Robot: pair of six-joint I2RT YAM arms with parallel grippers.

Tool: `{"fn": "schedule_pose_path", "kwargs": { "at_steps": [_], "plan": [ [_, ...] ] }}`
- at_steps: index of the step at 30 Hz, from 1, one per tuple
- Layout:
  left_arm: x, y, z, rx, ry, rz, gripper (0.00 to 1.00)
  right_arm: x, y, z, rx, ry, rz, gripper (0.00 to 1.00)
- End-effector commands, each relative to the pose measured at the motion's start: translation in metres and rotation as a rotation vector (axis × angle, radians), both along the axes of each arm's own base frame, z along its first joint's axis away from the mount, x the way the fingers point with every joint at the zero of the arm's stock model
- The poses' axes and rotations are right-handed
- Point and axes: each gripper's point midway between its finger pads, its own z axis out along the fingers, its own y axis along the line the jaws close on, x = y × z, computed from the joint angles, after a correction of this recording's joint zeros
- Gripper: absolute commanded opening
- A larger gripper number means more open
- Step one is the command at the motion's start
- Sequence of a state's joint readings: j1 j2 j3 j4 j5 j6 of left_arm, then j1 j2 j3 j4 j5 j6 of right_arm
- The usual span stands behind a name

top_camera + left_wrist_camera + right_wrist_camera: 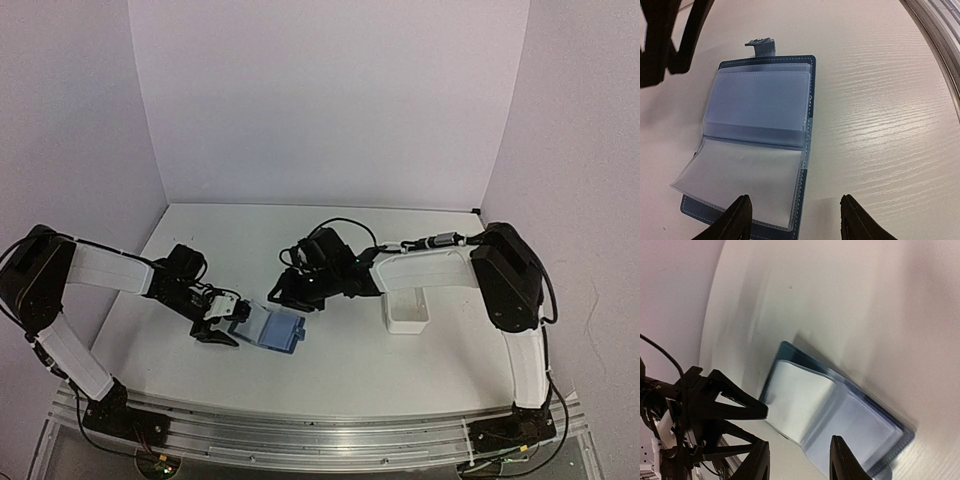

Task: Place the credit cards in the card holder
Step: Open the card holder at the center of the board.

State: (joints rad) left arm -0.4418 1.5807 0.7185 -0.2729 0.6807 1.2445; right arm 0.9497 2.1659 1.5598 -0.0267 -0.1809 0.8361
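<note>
Left pincer (795,200), jaws apart, at card holder (760,100) edge

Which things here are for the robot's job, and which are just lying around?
For the job:
- blue wallet, lying open on the table
- cards: none in view

Just lying about:
- white tray, off to the right
</note>
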Motion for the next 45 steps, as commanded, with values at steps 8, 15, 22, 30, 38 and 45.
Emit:
{"fn": "schedule_pose_path", "kwargs": {
  "at_steps": [8, 15, 22, 30, 38, 45],
  "plan": [
    [0.004, 0.005, -0.011, 0.072, 0.06, 0.067, 0.53, -0.016, -0.061, -0.054, -0.301, 0.103, -0.116, 0.48],
    [0.001, 0.006, -0.014, 0.079, 0.108, 0.094, 0.52, -0.018, -0.046, -0.074, -0.295, 0.149, -0.074, 0.37],
    [-0.003, -0.001, 0.001, 0.035, 0.188, 0.114, 0.53, -0.003, -0.054, -0.087, -0.306, 0.16, -0.084, 0.12],
    [-0.007, -0.01, 0.017, -0.019, 0.298, 0.14, 0.54, 0.033, -0.058, -0.078, -0.288, 0.089, -0.064, 0.05],
    [0.0, -0.026, 0.057, -0.123, 0.364, 0.176, 0.57, 0.047, -0.048, -0.051, -0.237, 0.001, 0.027, 0.11],
    [0.022, -0.044, 0.116, -0.302, 0.424, 0.288, 0.58, 0.086, -0.052, 0.078, -0.188, -0.445, 0.167, 0.35]
  ]
}}
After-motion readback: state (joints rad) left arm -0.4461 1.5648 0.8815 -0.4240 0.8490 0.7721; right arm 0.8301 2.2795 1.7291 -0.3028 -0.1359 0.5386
